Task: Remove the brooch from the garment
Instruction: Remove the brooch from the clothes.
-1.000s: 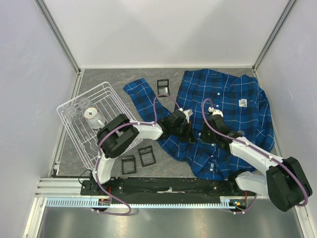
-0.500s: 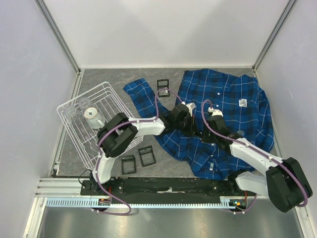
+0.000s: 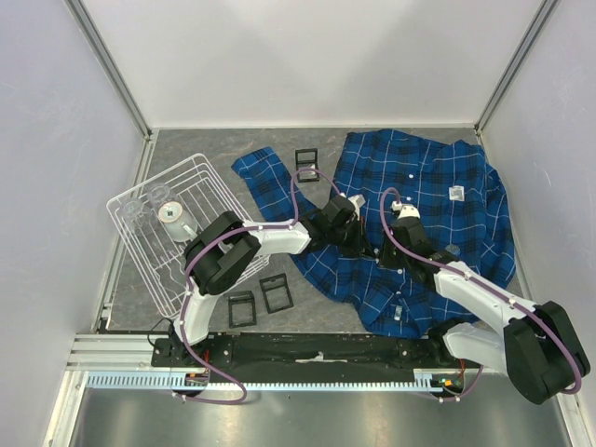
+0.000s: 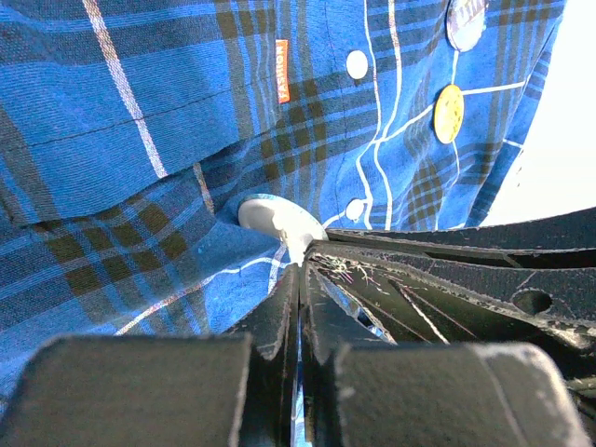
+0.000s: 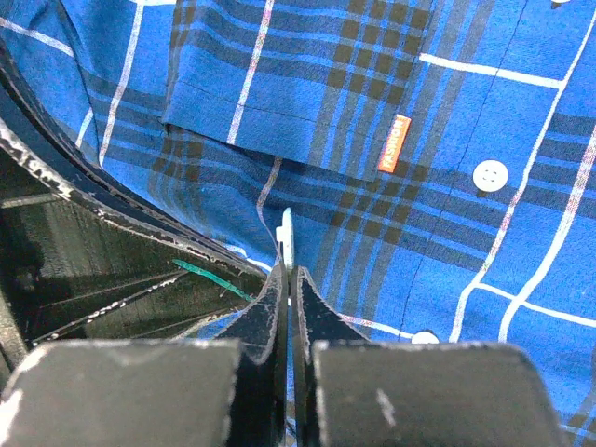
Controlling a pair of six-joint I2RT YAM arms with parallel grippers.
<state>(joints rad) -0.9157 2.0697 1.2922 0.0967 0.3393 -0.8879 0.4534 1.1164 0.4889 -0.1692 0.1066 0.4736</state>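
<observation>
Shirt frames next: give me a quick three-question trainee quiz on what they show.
1. Multiple choice: seen from the top camera, the wire basket sits A) left of the shirt, B) on the shirt, C) right of the shirt.
2. True or false: the left gripper and the right gripper are both wide open.
3. Short answer: what colour is the small tag on the shirt pocket?
Key: 1 A. 2 False: both are pinched shut at the white brooch. 3 Orange.
</observation>
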